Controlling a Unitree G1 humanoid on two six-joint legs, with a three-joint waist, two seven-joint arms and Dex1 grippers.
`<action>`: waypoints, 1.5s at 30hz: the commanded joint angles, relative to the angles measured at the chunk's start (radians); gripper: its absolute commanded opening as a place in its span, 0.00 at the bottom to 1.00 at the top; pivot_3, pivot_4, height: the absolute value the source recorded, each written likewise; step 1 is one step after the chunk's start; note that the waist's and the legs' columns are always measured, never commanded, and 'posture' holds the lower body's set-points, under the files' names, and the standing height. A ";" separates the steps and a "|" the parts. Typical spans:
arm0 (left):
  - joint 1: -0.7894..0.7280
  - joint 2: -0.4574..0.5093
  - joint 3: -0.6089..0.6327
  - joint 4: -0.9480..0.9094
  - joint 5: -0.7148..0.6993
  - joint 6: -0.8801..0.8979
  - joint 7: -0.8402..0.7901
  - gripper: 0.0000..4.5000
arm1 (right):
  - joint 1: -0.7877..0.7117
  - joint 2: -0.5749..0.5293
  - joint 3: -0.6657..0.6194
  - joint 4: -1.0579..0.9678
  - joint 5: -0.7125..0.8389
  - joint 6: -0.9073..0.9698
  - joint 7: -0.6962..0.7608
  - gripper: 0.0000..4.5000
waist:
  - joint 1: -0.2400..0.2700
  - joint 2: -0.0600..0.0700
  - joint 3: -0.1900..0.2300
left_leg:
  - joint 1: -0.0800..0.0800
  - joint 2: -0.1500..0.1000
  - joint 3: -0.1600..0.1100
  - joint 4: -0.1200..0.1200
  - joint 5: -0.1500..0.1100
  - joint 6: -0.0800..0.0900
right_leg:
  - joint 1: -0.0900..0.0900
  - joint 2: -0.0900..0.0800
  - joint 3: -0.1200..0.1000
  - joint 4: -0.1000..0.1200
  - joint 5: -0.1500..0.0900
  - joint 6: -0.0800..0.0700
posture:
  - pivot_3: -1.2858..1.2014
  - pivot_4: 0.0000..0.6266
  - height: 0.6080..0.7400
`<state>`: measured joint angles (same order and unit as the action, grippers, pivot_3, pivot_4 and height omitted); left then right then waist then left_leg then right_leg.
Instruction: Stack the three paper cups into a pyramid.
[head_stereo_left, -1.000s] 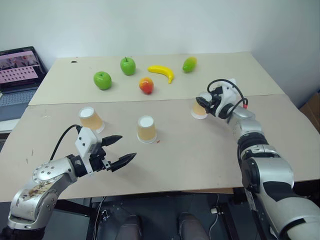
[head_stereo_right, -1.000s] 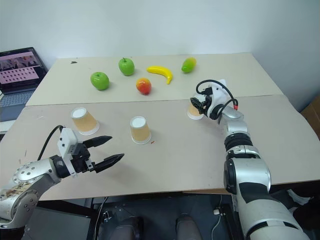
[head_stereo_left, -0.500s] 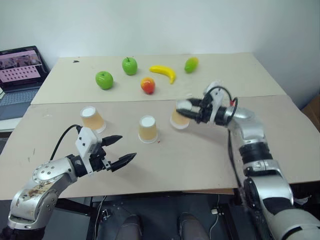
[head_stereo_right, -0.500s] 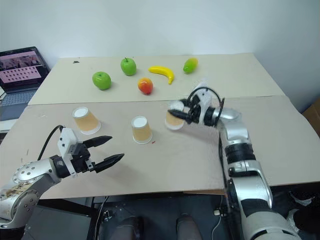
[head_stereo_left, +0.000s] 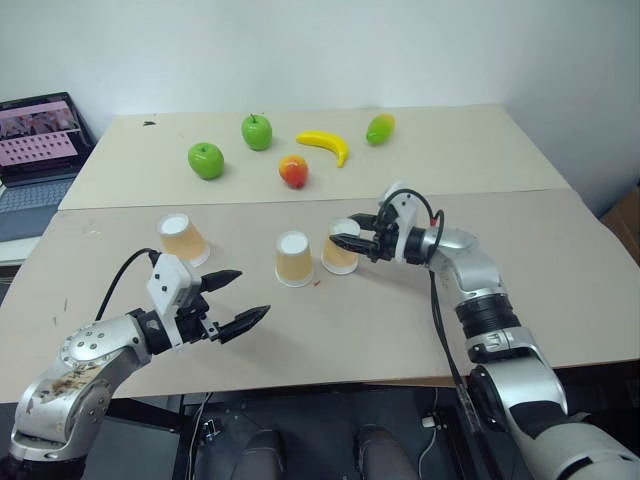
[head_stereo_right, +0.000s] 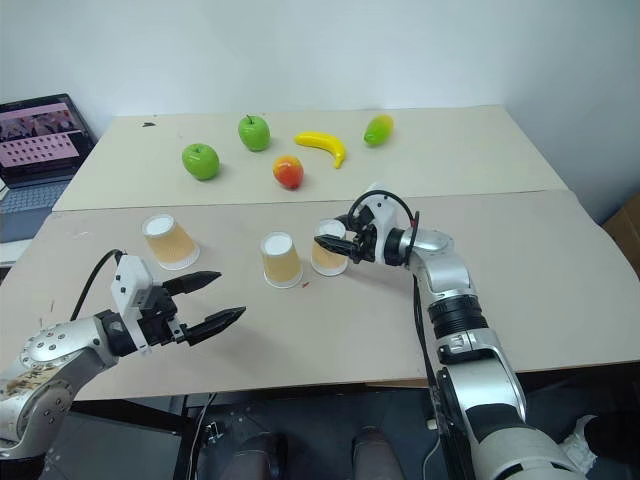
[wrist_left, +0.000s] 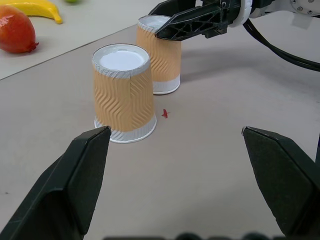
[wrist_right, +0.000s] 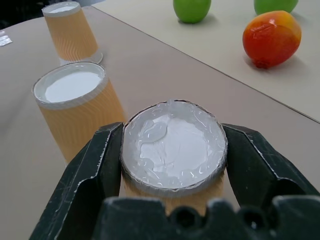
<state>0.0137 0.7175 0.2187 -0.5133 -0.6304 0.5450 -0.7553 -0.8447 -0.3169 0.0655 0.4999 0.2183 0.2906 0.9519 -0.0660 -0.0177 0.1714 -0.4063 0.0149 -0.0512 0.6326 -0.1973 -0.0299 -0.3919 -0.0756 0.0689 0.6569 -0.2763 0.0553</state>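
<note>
Right end effector is clamped on the upper end of an inverted tan-orange paper cup with white rim and base, which stands on the beige surface just beside a second identical inverted cup. The third identical cup stands inverted, well apart to the left. Left end effector hovers near the front edge, fingers apart, holding nothing.

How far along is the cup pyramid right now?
Done: nothing is stacked; all cups are upside down on the table. In hand: the right pincer is shut on one cup, set beside the middle cup. Left: the far-left cup must go on top; the left pincer is open.
</note>
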 joint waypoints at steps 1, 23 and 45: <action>-0.002 0.008 0.022 -0.036 -0.014 0.003 0.004 1.00 | 0.012 -0.026 -0.003 -0.119 0.037 0.033 0.046 0.60 | 0.001 0.000 0.000 | 0.000 0.000 0.000 0.000 0.000 0.000 | 0.000 0.000 0.000 0.000 0.000 0.000 | 0.52 0.24 0.94; -0.038 -0.002 0.010 -0.013 -0.003 -0.005 0.003 1.00 | 0.053 0.010 0.036 -0.093 0.028 0.026 0.073 0.60 | 0.006 0.000 0.000 | 0.001 0.000 0.000 0.001 0.000 0.000 | 0.001 0.000 0.000 0.000 0.000 0.000 | 0.52 0.24 0.94; -0.019 -0.005 0.016 -0.023 -0.004 -0.008 0.019 1.00 | -0.044 0.030 0.037 0.079 -0.021 -0.096 0.073 0.99 | 0.004 0.000 0.000 | 0.001 0.000 0.000 0.000 0.000 0.000 | 0.001 0.000 0.000 0.000 0.000 0.000 | 0.52 0.24 0.94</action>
<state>0.0017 0.7099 0.2175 -0.5117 -0.6296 0.5478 -0.7367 -0.8777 -0.2814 0.1139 0.6198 0.1868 0.1994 1.0223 -0.0617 -0.0180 0.1714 -0.4058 0.0148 -0.0512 0.6330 -0.1973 -0.0300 -0.3915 -0.0756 0.0688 0.6571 -0.2763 0.0553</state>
